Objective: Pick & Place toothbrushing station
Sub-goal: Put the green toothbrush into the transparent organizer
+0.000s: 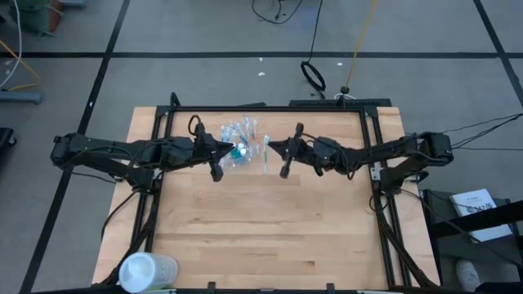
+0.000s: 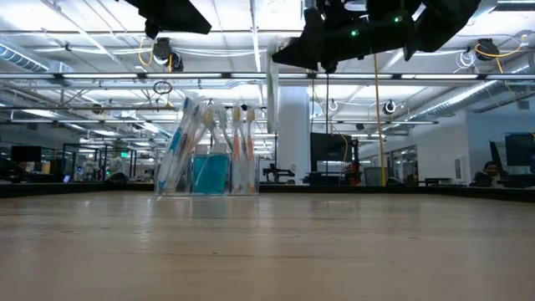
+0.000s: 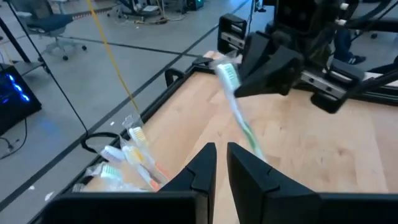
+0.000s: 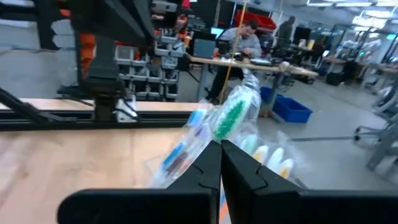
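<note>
**Right gripper lifts a green toothbrush beside the cup**

Clear cup (image 2: pixel 207 174) stands on the wooden table (image 1: pixel 261 229), packed with pastel toothbrushes (image 2: pixel 188 134) and bottled teal mouthwash. Right gripper (image 1: pixel 270 149), just right of the cup and raised above the tabletop, is pinched tight on a wrapped green toothbrush (image 3: pixel 239 118). Left gripper (image 3: pixel 221 160) hovers just left of the cup, fingers nearly pressed together, nothing between them. White container (image 1: pixel 147 271) sits well away from the cup, at the table's near left corner.
</note>
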Available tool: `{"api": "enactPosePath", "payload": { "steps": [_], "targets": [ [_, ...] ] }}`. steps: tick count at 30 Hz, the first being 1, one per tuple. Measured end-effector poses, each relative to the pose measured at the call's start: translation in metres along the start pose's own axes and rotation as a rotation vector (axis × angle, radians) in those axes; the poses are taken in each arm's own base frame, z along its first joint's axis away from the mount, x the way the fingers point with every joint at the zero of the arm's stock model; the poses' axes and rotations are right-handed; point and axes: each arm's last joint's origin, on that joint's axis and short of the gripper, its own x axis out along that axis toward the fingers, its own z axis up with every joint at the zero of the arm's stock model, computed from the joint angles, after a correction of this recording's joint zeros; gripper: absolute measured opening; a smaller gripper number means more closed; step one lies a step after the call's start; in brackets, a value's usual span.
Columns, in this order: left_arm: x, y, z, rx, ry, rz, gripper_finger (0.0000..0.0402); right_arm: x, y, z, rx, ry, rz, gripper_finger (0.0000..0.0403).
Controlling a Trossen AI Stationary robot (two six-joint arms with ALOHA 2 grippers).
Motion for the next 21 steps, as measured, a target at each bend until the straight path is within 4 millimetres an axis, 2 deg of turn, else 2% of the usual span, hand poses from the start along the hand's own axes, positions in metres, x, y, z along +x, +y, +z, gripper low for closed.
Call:
{"api": "enactPosePath", "payload": {
  "steps": [8,13,21],
  "targets": [
    [0.0,0.0,0.0,-0.013,0.0,0.0,0.0044,0.003,-0.013,0.0,-0.066,-0.005,-0.044,0.0],
    [-0.001,-0.001,0.0,-0.022,-0.001,-0.005,0.0044,0.003,-0.013,-0.002,-0.085,0.01,-0.044,0.0],
    [-0.019,0.0,0.007,0.04,-0.058,-0.04,0.0044,0.004,-0.02,0.002,-0.039,-0.03,-0.07,0.0]
  ]
}}
